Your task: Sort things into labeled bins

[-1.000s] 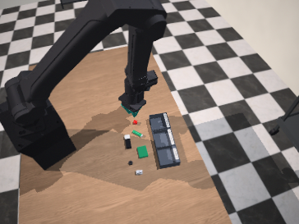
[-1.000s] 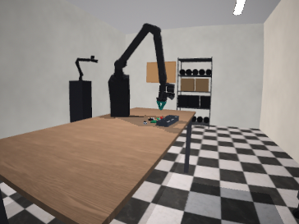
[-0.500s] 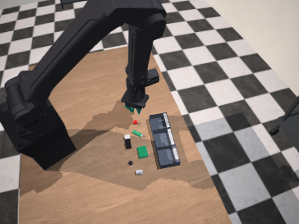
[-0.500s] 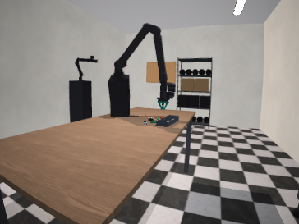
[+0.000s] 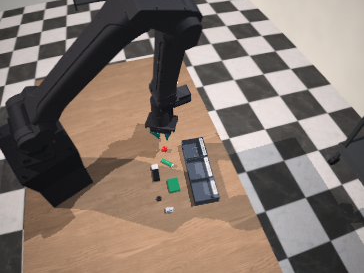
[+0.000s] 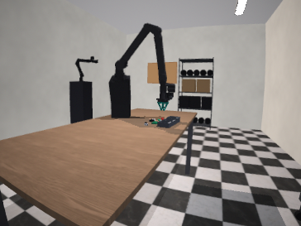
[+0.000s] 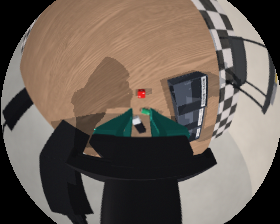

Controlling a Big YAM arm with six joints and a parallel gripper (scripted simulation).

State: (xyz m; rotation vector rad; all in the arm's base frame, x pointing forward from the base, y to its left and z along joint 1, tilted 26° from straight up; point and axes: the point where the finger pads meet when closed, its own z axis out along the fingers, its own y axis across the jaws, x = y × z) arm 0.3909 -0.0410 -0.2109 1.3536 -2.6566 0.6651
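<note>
A: Please go from left to right in the top view. What stands on the wooden tabletop (image 5: 100, 241)?

B: At the far left is the black base of the arm (image 5: 47, 176). Further right, the small things lie in a loose group. There is a black and white block (image 5: 155, 172), and below it a tiny black piece (image 5: 158, 198) and a small white and grey piece (image 5: 169, 210). Beside them lies a flat green square (image 5: 173, 184), and above it a green stick (image 5: 167, 163) and a small red cube (image 5: 164, 148).

A: And the end effector?

B: The end effector (image 5: 160, 135), with green fingers, hangs above the tabletop just over the red cube and does not touch it. Its fingers stand partly apart, with nothing between them. In the wrist view the red cube (image 7: 141, 93) lies a little ahead of the fingertips.

A: Where are the bins?

B: At the right of the group is a dark row of three bins (image 5: 200, 171), standing on the tabletop near its right edge. The labels are white strips on the right side, but they are too small to read. As far as I can see, the bins hold nothing, though the view is not sharp.
</note>
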